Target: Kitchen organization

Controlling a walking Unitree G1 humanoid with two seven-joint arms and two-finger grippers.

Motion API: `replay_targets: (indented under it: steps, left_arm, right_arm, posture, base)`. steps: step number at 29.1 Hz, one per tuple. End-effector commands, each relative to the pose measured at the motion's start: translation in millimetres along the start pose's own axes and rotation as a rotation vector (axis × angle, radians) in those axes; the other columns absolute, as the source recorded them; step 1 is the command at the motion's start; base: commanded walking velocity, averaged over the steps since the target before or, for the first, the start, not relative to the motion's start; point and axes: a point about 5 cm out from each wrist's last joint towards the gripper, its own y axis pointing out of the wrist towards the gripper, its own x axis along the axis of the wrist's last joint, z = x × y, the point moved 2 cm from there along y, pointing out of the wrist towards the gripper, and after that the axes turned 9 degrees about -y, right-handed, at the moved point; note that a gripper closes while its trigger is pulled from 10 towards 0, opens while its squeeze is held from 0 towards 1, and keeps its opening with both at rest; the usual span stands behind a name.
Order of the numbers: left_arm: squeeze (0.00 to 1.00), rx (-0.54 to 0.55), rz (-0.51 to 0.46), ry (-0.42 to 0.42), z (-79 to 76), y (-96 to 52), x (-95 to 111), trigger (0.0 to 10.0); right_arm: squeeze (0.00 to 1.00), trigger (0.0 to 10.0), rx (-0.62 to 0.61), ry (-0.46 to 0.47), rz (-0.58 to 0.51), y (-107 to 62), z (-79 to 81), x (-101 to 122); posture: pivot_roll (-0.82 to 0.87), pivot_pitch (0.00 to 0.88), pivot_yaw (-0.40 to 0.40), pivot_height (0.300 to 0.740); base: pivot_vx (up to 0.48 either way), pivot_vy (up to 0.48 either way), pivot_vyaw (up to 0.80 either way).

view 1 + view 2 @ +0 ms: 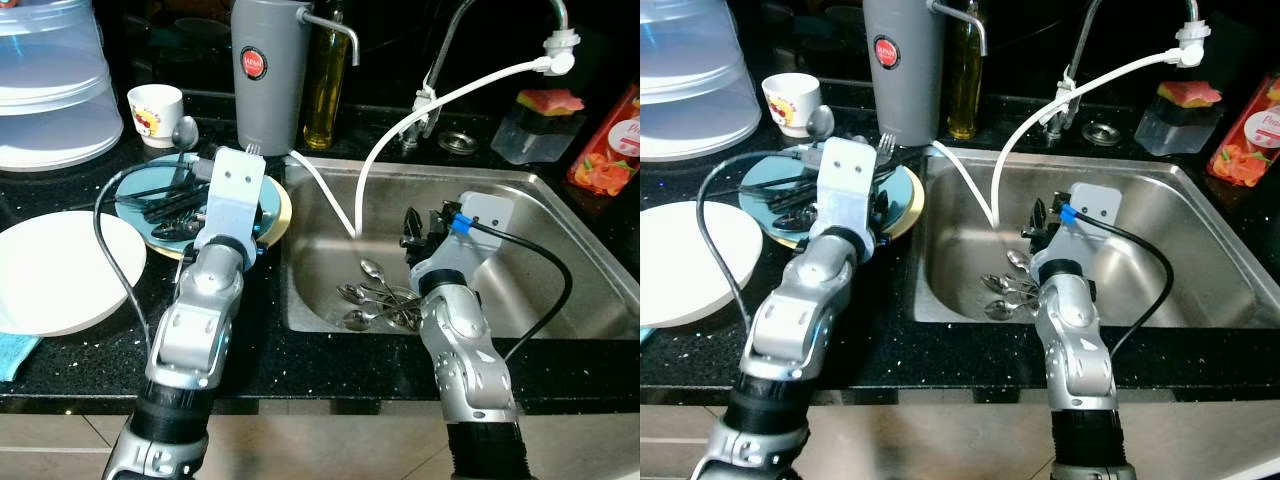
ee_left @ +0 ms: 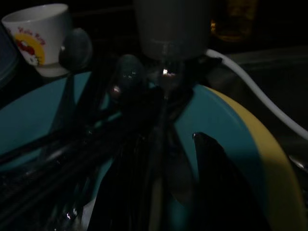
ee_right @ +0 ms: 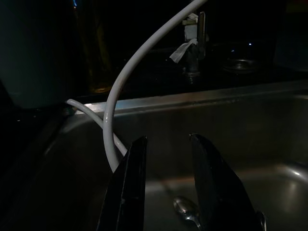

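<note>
A blue plate (image 1: pixel 135 190) sits on a yellow plate (image 1: pixel 283 210) on the black counter, left of the sink. Black cutlery (image 1: pixel 165 205) and a fork are piled on it. My left gripper (image 2: pixel 161 159) hovers low over this pile and is open, with dark cutlery lying under and between its fingers. In the steel sink (image 1: pixel 520 190) lie several metal spoons (image 1: pixel 380 300). My right gripper (image 1: pixel 422 228) hangs over the sink, well above them, open with nothing between its fingers (image 3: pixel 130 183).
A white hose (image 1: pixel 400 130) runs from the faucet into the sink beside my right gripper. A grey dispenser (image 1: pixel 265 70), oil bottle (image 1: pixel 326 80) and cup (image 1: pixel 155 113) stand behind the plates. A white plate (image 1: pixel 60 270) and clear cover (image 1: pixel 50 80) are at left.
</note>
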Motion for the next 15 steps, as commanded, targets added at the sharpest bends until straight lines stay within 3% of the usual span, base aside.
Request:
replay_targets:
  steps: [1, 9, 11, 15]
  left_arm:
    - [0.0, 0.026, 0.024, -0.015, 6.4, 4.8, 0.1, 10.0]
    - [0.0, 0.049, 0.057, -0.074, 10.9, 10.0, 4.3, 10.0]
    - [0.0, 0.039, 0.129, -0.163, 9.6, 13.7, -0.4, 10.0]
    - [0.0, -0.018, 0.211, -0.198, 4.7, 20.5, -4.9, 10.0]
  right_arm:
    - [0.0, 10.0, -0.009, 0.002, -0.002, -1.9, -2.1, 0.3]
    - [0.0, 10.0, -0.009, 0.002, -0.003, -2.1, -2.0, 0.3]
    - [0.0, 10.0, -0.009, 0.003, -0.003, -2.1, -1.9, 0.4]
    - [0.0, 10.0, -0.009, 0.002, -0.003, -2.1, -1.9, 0.8]
  posture:
    - [0.21, 0.023, -0.088, 0.74]
    - [0.21, 0.023, -0.088, 0.74]
    - [0.2, 0.024, -0.089, 0.74]
    - [0.2, 0.024, -0.089, 0.74]
  base:
    - [0.0, 0.0, 0.0]
    - [0.0, 0.0, 0.0]
    - [0.0, 0.0, 0.0]
    - [0.0, 0.0, 0.0]
